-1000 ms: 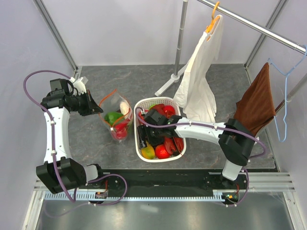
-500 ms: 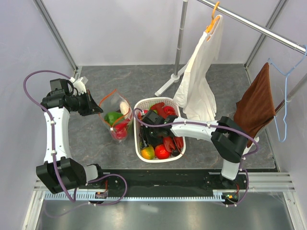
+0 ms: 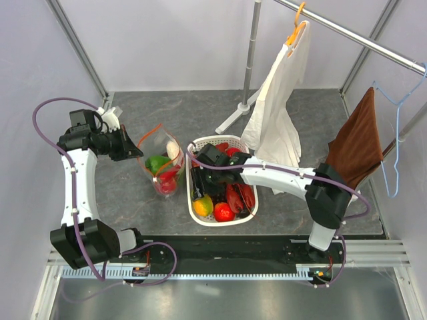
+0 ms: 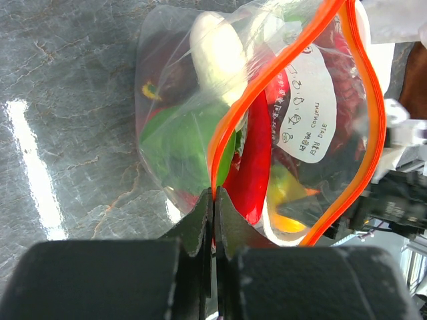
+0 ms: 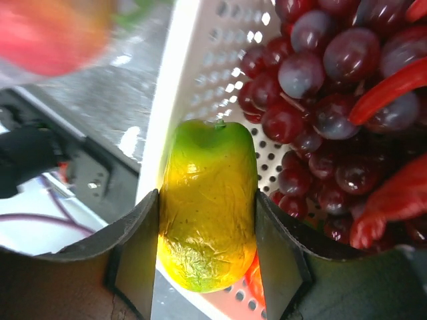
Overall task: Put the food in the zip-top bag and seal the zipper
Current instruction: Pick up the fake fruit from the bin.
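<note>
The clear zip-top bag [image 3: 162, 165] stands left of the white basket [image 3: 197, 144]. My left gripper [image 3: 138, 152] is shut on its orange-red zipper [image 4: 230, 120] at the near end [image 4: 215, 193], and the mouth gapes open. In the bag are a white radish [image 4: 217, 50], a green pepper [image 4: 180, 143], a red chili [image 4: 257, 157] and a yellow piece [image 4: 288, 203]. My right gripper [image 3: 201, 199] is in the basket's near left corner, shut on a yellow-green fruit [image 5: 207, 207], which also shows in the top view [image 3: 203, 205]. Grapes [image 5: 327, 87] lie beside it.
The basket wall [image 5: 213, 80] stands just left of the held fruit; red fruits [image 3: 224, 211] and a red lobster [image 3: 239, 197] also lie in the basket. A white cloth [image 3: 277, 127] and a brown cloth [image 3: 357, 143] hang from a rack at the right, its foot [image 3: 233, 119] behind the basket.
My right gripper has shifted in the basket and closed on the yellow-green fruit, which has moved slightly away from the near rim. The left gripper and bag have not moved.
</note>
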### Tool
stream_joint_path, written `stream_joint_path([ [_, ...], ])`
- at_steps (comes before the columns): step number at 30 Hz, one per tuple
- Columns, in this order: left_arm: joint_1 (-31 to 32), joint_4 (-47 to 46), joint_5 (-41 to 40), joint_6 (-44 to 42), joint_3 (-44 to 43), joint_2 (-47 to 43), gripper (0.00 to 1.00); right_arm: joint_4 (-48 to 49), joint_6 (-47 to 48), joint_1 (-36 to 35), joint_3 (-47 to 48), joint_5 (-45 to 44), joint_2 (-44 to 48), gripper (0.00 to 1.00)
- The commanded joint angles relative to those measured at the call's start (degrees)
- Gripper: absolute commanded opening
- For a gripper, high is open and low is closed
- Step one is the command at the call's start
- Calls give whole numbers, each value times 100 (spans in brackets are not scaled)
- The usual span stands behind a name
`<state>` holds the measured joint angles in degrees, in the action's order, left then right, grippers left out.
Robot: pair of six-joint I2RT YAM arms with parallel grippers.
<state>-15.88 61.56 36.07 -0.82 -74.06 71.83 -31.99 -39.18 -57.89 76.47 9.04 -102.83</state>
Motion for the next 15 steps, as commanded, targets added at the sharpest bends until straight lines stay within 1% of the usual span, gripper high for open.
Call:
stream_joint_path([
  [1,15,-144,-13,170,6,-73,2,-88,-37,84,290,-42,465,18],
  [3,15,-144,-39,170,15,-64,2,-115,-72,189,299,-43,570,15],
  [7,15,-136,-57,161,41,-90,2,-150,50,383,605,45,816,10],
  [8,15,-136,-57,161,41,-91,2,-159,129,418,667,54,869,9],
  [9,15,-135,-57,152,41,-82,2,-159,399,532,772,54,913,8],
  [10,6,-135,-65,144,50,-90,2,-167,550,594,1034,-68,948,2],
  [11,6,-135,-57,143,58,-91,2,-107,630,655,1141,-130,1070,0],
  [13,15,-135,-13,143,76,-108,2,25,927,858,1369,-217,1246,0],
  [15,15,-144,31,143,85,-108,2,402,1165,946,1502,-262,1344,0],
])
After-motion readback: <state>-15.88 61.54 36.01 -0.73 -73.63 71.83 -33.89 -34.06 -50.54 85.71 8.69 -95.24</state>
